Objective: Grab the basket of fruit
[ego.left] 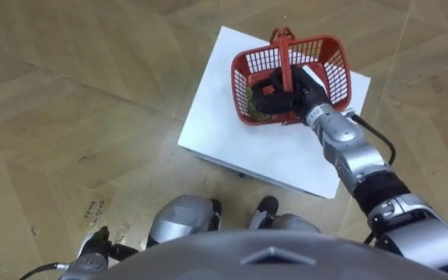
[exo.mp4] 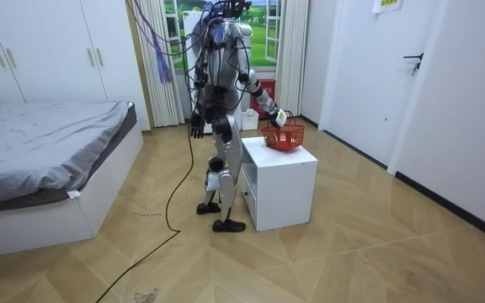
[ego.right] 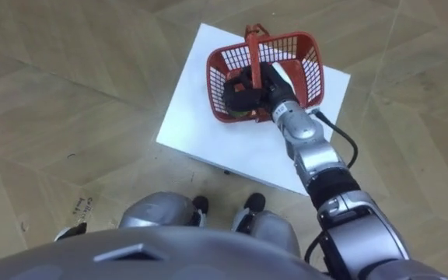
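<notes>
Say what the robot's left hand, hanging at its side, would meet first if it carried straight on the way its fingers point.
The left hand points straight down, so it would most likely meet the wooden floor beside the robot. Nothing shows between them, though depth is hard to judge.

A bedroom in a home: a low bed with grey bedding (exo.mp4: 40, 143) stands along one wall; tall white wardrobe doors (exo.mp4: 49, 55) rise behind it; long pale curtains (exo.mp4: 146, 84) flank a window showing greenery outside (exo.mp4: 268, 34); herringbone wooden flooring (exo.mp4: 369, 244) runs to a small white cabinet (exo.mp4: 280, 181) and a white door with a dark handle (exo.mp4: 386, 84).
</notes>
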